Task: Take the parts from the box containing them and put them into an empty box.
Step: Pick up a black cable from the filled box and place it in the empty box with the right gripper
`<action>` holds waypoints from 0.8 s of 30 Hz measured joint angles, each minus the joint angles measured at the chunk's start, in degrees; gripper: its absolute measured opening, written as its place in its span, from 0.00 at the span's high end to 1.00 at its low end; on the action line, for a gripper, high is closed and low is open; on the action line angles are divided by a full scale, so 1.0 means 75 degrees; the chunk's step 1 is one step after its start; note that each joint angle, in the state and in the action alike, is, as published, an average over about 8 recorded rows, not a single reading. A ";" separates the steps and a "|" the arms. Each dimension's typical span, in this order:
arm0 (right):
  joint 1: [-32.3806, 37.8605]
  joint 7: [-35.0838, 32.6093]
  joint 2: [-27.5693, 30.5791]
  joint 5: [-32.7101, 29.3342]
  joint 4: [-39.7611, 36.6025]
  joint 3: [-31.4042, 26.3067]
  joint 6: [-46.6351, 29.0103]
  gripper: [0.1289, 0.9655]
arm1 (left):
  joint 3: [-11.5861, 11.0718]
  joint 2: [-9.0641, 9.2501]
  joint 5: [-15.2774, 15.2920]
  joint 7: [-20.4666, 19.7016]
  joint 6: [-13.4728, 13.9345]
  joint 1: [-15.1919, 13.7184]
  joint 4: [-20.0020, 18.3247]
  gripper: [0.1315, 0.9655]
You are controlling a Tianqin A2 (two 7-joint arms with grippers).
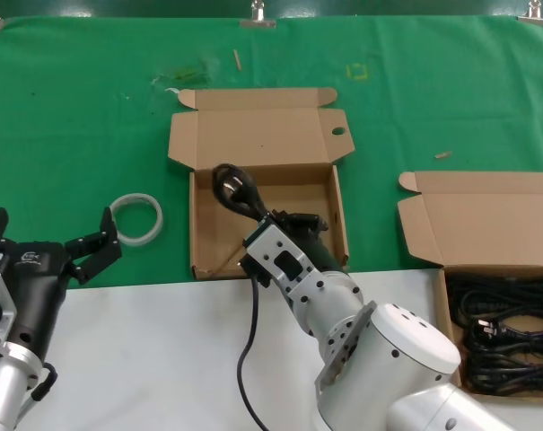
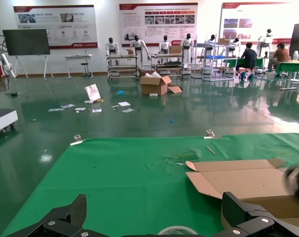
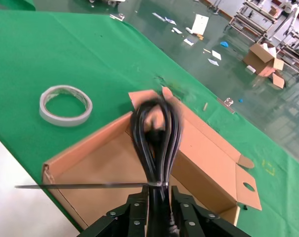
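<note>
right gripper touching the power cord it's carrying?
Touching. Right wrist view: the right gripper has its fingers closed around the coiled power cord, held over the empty box.

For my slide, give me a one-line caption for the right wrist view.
Right pincer holds a coiled black power cord above the open empty box, tape ring beside it.
</note>
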 joint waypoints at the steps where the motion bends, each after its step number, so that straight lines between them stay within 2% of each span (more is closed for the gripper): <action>1: 0.0000 0.0000 0.0014 0.0000 0.0000 0.0000 0.0000 0.89 | 0.0000 0.0000 0.0000 0.0000 0.0000 0.0000 0.0000 0.00; 12: 0.0000 0.0000 0.0067 0.0000 0.0000 0.0000 0.0000 0.79 | 0.0000 0.0000 0.0000 0.0000 0.0000 0.0000 0.0000 0.00; 21: -0.0054 0.0131 0.0068 -0.0099 0.0022 0.0086 -0.0075 0.62 | 0.0000 0.0000 0.0000 0.0000 0.0000 0.0000 0.0000 0.00; 24: -0.0143 0.0351 0.0070 -0.0266 0.0058 0.0229 -0.0196 0.52 | 0.0000 0.0000 0.0000 0.0000 0.0000 0.0000 0.0000 0.00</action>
